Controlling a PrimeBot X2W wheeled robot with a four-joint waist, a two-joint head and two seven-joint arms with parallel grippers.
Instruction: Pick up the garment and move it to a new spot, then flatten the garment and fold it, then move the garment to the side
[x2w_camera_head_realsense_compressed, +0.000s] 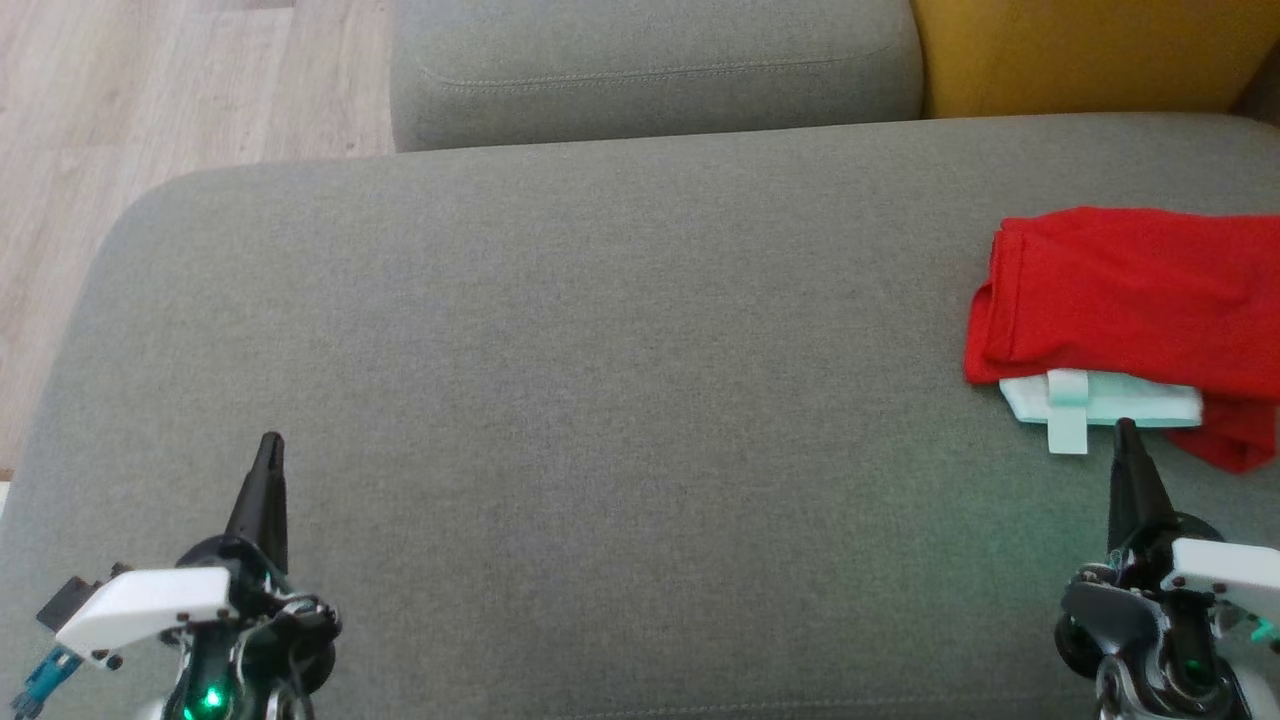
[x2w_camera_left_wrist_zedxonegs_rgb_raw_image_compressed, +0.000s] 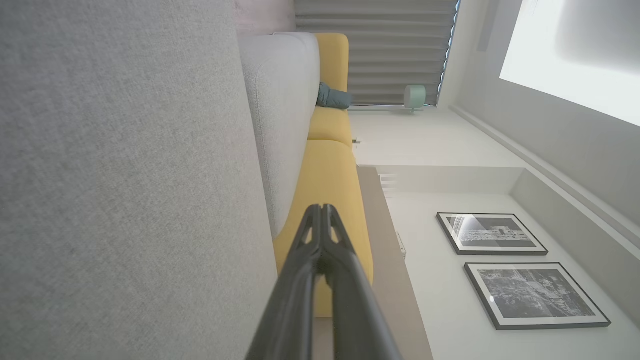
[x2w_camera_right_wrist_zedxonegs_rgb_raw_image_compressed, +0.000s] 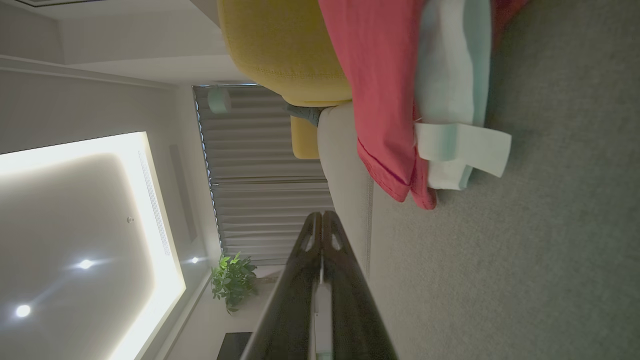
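**A:** Where does the red garment (x2w_camera_head_realsense_compressed: 1130, 290) lie?

**B:** At the far right of the grey sofa seat (x2w_camera_head_realsense_compressed: 600, 380), folded, with its right part cut off by the edge of the head view. A pale mint-white cloth (x2w_camera_head_realsense_compressed: 1110, 400) pokes out from under its near edge, and a short strap on that cloth points toward the robot.

**A:** And the right end effector (x2w_camera_head_realsense_compressed: 1125, 428)?

**B:** It sits just near of the pale cloth, with its two dark fingers pressed together and nothing between them. In the right wrist view the tip (x2w_camera_right_wrist_zedxonegs_rgb_raw_image_compressed: 321, 214) stands apart from both cloths, with bare seat fabric beside it.

**A:** The left end effector (x2w_camera_head_realsense_compressed: 271, 440)?

**B:** It is at the near left, well apart from the garment, with its fingers also pressed tight together and holding nothing. The left wrist view shows the tip (x2w_camera_left_wrist_zedxonegs_rgb_raw_image_compressed: 322, 207) closed.

**A:** What lies beyond the seat?

**B:** A grey back cushion (x2w_camera_head_realsense_compressed: 650, 70) at the far side, a yellow cushion (x2w_camera_head_realsense_compressed: 1080, 50) to its right, and wooden floor (x2w_camera_head_realsense_compressed: 150, 100) at the far left.
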